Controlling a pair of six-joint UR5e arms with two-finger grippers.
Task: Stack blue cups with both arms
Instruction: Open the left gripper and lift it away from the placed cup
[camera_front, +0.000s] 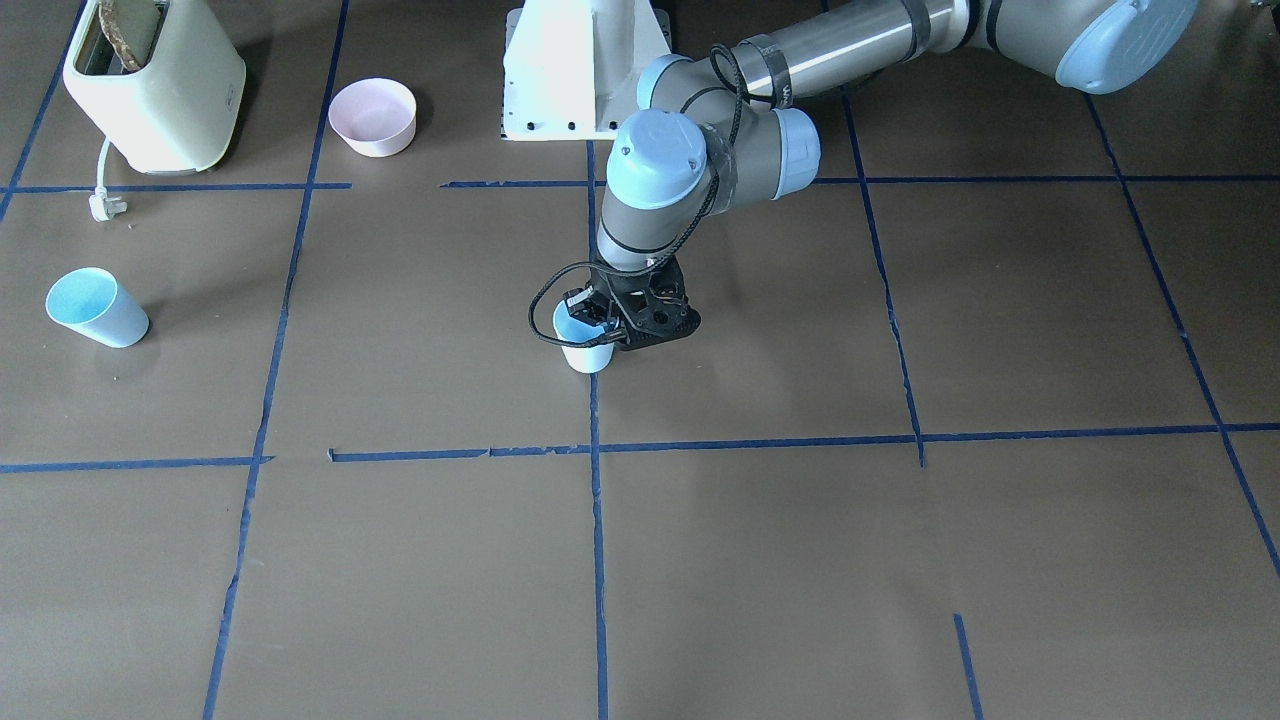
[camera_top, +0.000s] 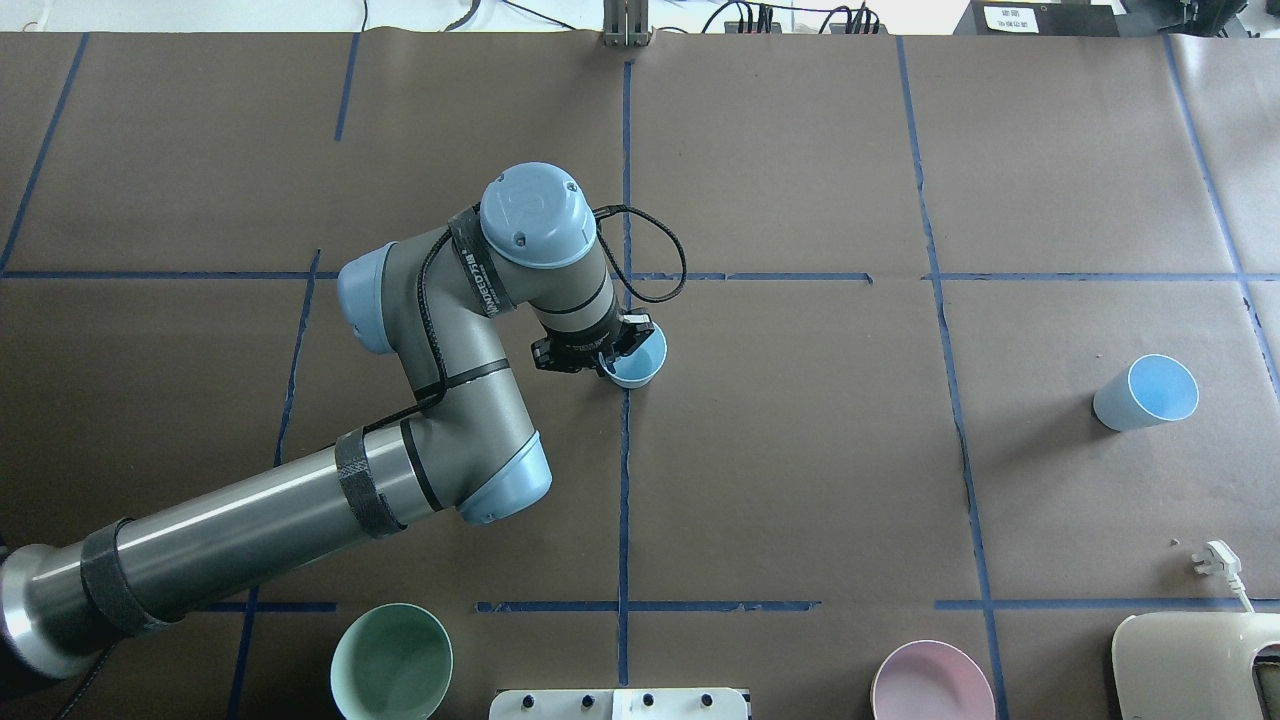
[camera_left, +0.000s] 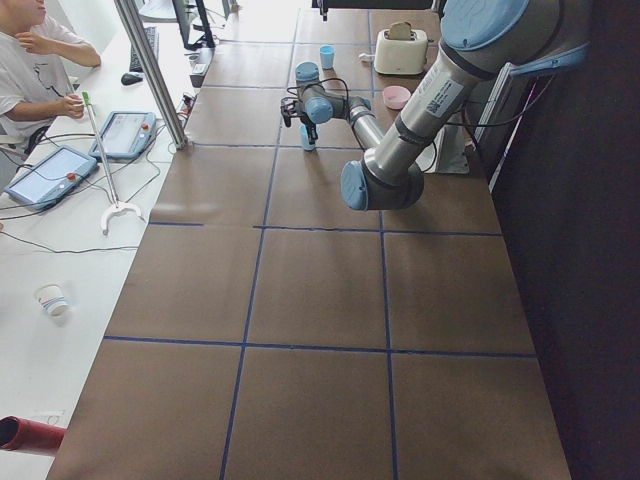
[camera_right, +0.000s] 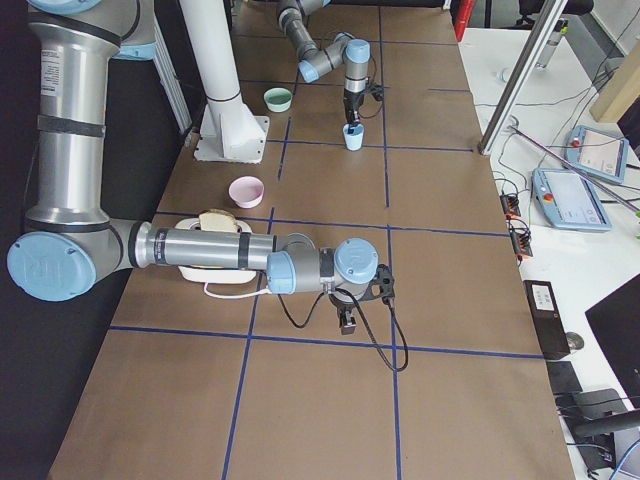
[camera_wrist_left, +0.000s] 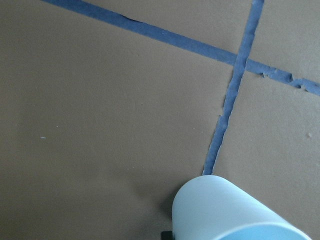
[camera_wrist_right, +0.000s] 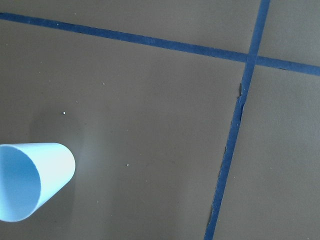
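Observation:
My left gripper (camera_front: 592, 322) is shut on the rim of one blue cup (camera_front: 588, 352), upright at the table's middle on a blue tape line. The cup touches the table. The cup also shows in the overhead view (camera_top: 640, 366) and the left wrist view (camera_wrist_left: 225, 212). The second blue cup (camera_top: 1145, 392) stands alone at the robot's right, also in the front view (camera_front: 95, 308) and at the left edge of the right wrist view (camera_wrist_right: 30, 182). My right gripper (camera_right: 346, 320) shows only in the exterior right view; I cannot tell if it is open.
A cream toaster (camera_front: 150, 80) with its loose plug (camera_front: 103, 207) stands near the second cup. A pink bowl (camera_front: 373, 116) and a mint-green bowl (camera_top: 392, 660) sit by the white pedestal (camera_front: 580, 70). An operator (camera_left: 30, 60) sits beyond the table.

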